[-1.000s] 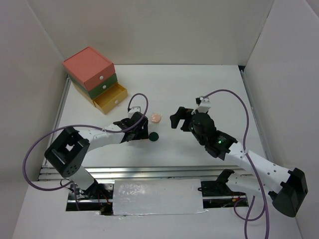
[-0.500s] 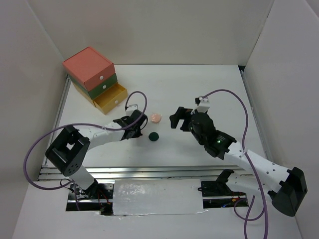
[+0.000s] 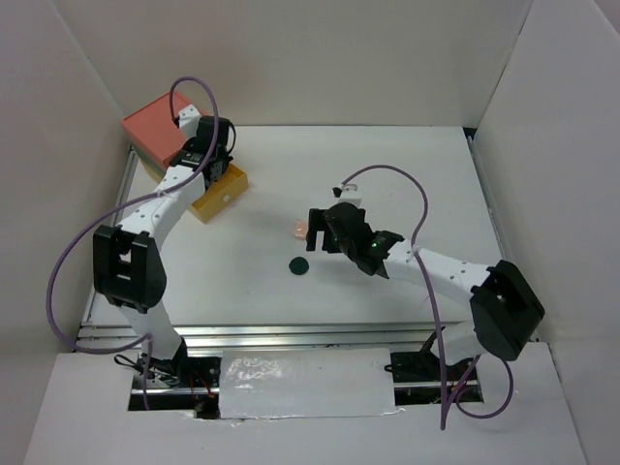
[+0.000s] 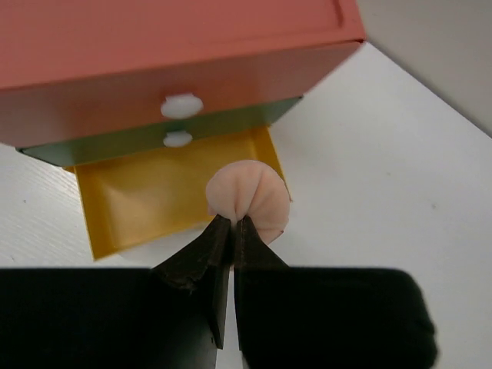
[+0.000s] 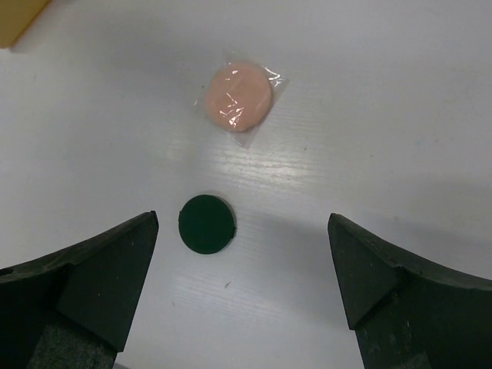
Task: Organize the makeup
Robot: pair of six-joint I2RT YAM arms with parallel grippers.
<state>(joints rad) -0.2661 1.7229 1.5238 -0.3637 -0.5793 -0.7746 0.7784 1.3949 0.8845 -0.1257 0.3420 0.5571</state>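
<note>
1. The left gripper (image 4: 231, 224) is pressed tight on the edge of the peach disc (image 4: 247, 198). It holds the disc well above the open yellow drawer (image 4: 146, 204), the bottom one of the drawer chest (image 3: 170, 131).
2. The right gripper (image 5: 242, 231) hangs over the table (image 5: 384, 92) with its fingers spread wide, gripping nothing.
3. The dark-green disc (image 5: 207, 224) lies flat on the table under that gap.
4. The pink disc (image 5: 238, 98), in a clear wrapper, lies near the dark-green one, not touching it.
</note>
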